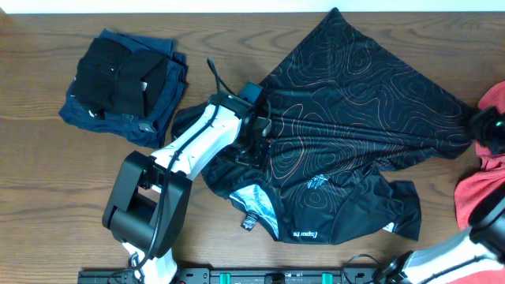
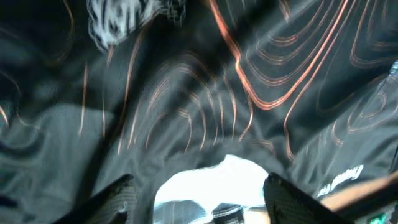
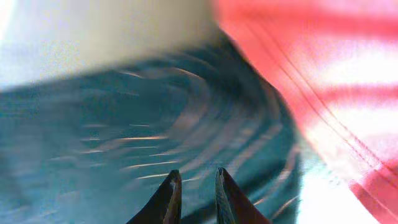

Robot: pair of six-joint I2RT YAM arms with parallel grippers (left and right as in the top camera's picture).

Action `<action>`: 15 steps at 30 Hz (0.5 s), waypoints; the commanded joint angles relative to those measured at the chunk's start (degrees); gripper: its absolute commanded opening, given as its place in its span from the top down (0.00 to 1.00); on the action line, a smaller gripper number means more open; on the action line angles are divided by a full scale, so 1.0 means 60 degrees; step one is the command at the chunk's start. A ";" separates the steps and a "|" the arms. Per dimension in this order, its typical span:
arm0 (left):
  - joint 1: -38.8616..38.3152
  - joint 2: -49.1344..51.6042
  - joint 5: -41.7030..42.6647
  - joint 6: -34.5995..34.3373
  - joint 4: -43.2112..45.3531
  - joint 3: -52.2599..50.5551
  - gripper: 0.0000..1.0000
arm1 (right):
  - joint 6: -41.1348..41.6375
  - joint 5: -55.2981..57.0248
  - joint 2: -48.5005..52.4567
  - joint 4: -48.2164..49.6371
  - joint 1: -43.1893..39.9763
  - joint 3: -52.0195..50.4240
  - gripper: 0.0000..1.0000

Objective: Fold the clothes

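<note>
The black sports shirt (image 1: 355, 87) with thin orange-white contour lines lies crumpled across the middle and right of the table. My left gripper (image 1: 262, 126) is over its bunched left side. In the left wrist view that gripper (image 2: 205, 202) is open, its fingers (image 2: 292, 199) wide apart, with the shirt (image 2: 249, 74) and its pale inner collar below. My right gripper (image 1: 483, 126) is at the shirt's far right corner. In the right wrist view it (image 3: 196, 177) shows a narrow gap over the blurred shirt (image 3: 124, 124), and nothing visibly pinched.
A coral-red garment (image 1: 485, 193) lies at the right edge, beside the right gripper, and fills the right of the right wrist view (image 3: 323, 62). A folded navy and black stack (image 1: 126, 79) sits at the back left. Bare wooden table (image 1: 47, 173) lies at the front left.
</note>
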 commanded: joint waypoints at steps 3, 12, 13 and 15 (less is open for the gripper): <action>0.0000 0.0302 -0.1049 -0.0521 0.0769 -0.0419 0.80 | -0.0168 -0.1534 -0.2186 -0.0051 0.0532 0.0120 0.84; 0.0572 0.1887 -0.1938 -0.0565 0.0015 -0.0528 0.91 | -0.0186 -0.1421 -0.3275 -0.0543 0.2269 0.0076 0.82; 0.0696 0.2011 -0.2233 -0.0630 -0.0153 -0.0528 0.93 | -0.0186 -0.1293 -0.3235 -0.0550 0.2488 0.0044 0.82; 0.1020 0.2153 -0.3027 -0.0849 -0.0466 -0.0528 0.94 | -0.0189 -0.0867 -0.3071 -0.0539 0.2973 -0.0025 0.82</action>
